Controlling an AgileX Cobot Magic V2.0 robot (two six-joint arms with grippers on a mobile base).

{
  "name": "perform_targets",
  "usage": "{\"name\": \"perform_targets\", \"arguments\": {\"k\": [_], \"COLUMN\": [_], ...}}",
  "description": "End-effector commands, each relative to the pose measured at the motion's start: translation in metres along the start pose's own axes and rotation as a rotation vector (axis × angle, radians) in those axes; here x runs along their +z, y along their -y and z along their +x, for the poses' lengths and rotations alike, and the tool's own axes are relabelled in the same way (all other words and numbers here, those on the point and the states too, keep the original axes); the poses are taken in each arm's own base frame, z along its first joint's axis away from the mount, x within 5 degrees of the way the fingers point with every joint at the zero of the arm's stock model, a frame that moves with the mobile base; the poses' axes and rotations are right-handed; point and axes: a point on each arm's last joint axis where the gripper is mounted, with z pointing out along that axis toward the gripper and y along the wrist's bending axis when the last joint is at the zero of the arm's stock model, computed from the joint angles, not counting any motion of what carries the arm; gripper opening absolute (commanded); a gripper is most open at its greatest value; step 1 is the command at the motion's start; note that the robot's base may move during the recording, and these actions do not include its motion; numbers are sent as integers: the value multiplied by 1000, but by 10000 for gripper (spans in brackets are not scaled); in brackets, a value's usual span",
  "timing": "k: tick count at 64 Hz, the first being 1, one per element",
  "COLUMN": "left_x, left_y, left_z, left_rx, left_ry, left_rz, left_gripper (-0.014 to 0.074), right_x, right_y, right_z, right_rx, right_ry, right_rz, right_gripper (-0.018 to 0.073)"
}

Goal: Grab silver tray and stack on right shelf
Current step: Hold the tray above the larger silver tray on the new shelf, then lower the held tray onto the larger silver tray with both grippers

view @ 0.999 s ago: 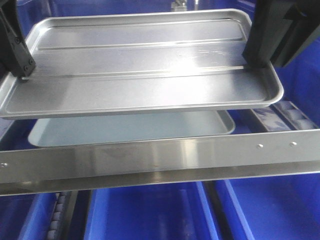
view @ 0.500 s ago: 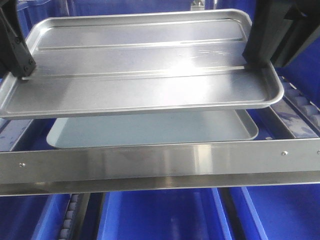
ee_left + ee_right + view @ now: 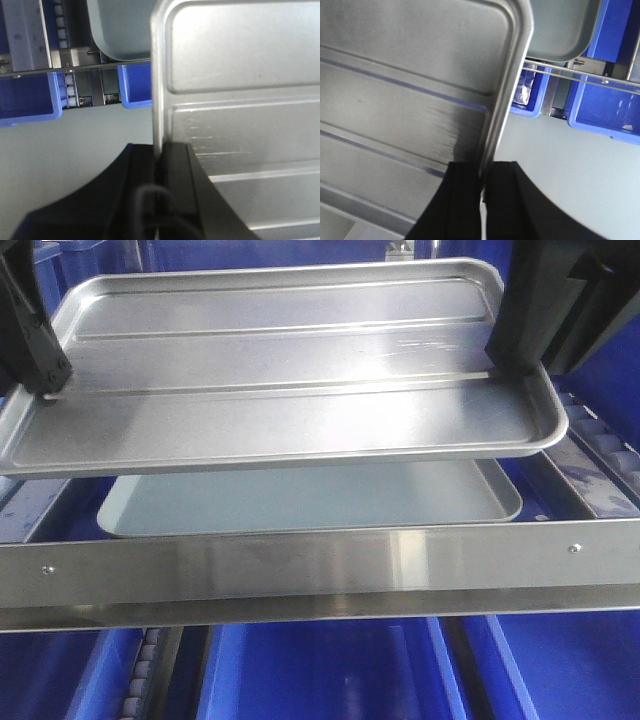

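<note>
The silver tray (image 3: 290, 380) hangs in the air above the front crossbar (image 3: 320, 570) of the right shelf (image 3: 30, 510) and reaches back behind it. It is carried by its two short ends, with both long raised ridges on its floor showing. The corner nearest the crossbar's left end runs off the edge of the front view.

The left gripper (image 3: 45, 390) is clenched on the rim at the tray's left end. In the left wrist view the thin steel rim passes straight between its two black fingers. The right gripper (image 3: 505, 365) is clamped on the opposite rim, and the right wrist view shows the same pinch. In the front view both gripper bodies are cut off by the top of the frame, so only their lower parts can be seen.

Just behind the crossbar and lower than the silver tray lies a duller grey tray (image 3: 300, 500) with a smooth floor. Only the strip of it nearest the crossbar shows, because the silver tray covers the rest. A gap separates the two trays along that near edge. Farther back I cannot tell whether they touch.

Behind the crossbar's right end a white roller lane (image 3: 600, 465) slopes away, soft and hard to make out. Below the crossbar sit dark-blue crates (image 3: 320, 670), cut off by the bottom of the frame. A second line of rollers, mostly hidden, shows between them under the crossbar's left part.
</note>
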Motion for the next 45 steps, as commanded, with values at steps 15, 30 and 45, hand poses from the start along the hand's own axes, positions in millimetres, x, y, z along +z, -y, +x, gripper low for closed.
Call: {"name": "perform_targets", "arguments": {"k": [15,30,45], "left_x": [-14,-14,-24], "left_y": [4,6,7], "left_z": [-7,-11,-38], "left_rx": [33,53,75], "left_ry": [70,126,252], "left_rz": [36,62,51], "left_gripper": [-93,-93,-93], "right_x": [-16,-17,-31], "right_y": [-2,-5,5], "right_z": [-9,-14,-34], "right_rx": [-36,-42,-13], "right_ry": [112,160,243], "right_rz": [-47,-82,-76], "right_gripper": [50,50,50]}}
